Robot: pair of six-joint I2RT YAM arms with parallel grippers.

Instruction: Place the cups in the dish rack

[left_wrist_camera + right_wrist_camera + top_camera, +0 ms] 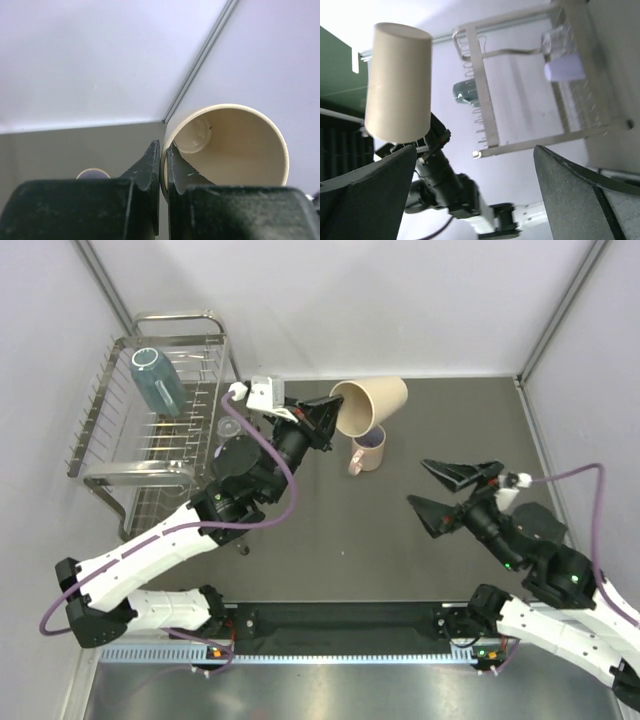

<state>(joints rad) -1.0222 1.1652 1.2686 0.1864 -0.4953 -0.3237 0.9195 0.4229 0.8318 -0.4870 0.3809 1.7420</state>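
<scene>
Pinches the beige tumbler (375,402) by its rim in the left gripper (330,420), upper centre of the top view.
Holds it tilted high above the pink handled mug (368,452); spreads the right gripper (418,484) wide at mid right, gripping nothing; shows the teal-blue cup (158,382) in the dish rack (155,472), upper left.

The beige tumbler (372,405) hung tilted above the table, its rim pinched by the left gripper (335,422). The pink handled mug (368,452) stood upright well below it. The silver wire dish rack (140,473) held 3 cups: a teal-blue cup (158,382) upside down, a lavender tumbler (563,68) and a clear glass (554,40).
</scene>
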